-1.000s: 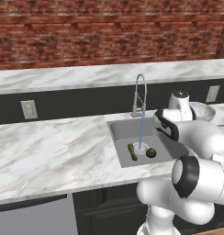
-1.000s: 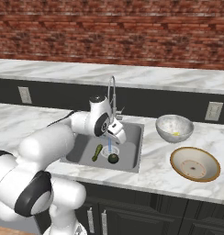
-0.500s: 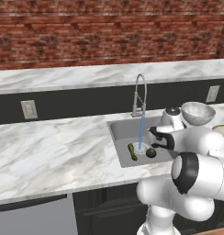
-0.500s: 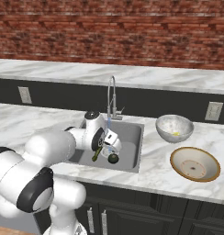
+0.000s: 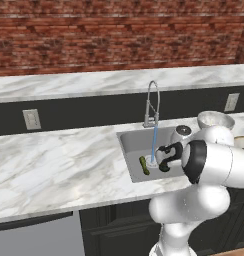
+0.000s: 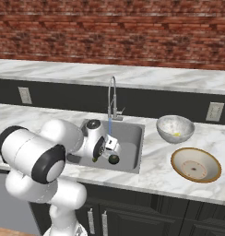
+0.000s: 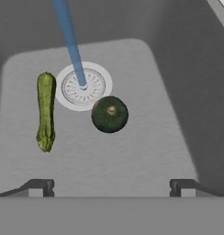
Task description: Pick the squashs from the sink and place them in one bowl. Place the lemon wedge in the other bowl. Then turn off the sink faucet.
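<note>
The gripper (image 7: 112, 186) hung inside the sink (image 7: 178, 69), jaws spread wide and empty. On the basin floor lay the slim squash (image 7: 45, 111) and the round squash (image 7: 109, 114), flanking the drain (image 7: 83, 86) under running water. No readable writing showed anywhere.

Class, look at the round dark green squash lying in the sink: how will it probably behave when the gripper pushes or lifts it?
The round squash looks ball-shaped, so a nudge would probably roll it across the flat sink floor. Water from the faucet streams onto the drain beside it, so its skin may be wet and slippery. It looks firm, unlikely to bend.
</note>
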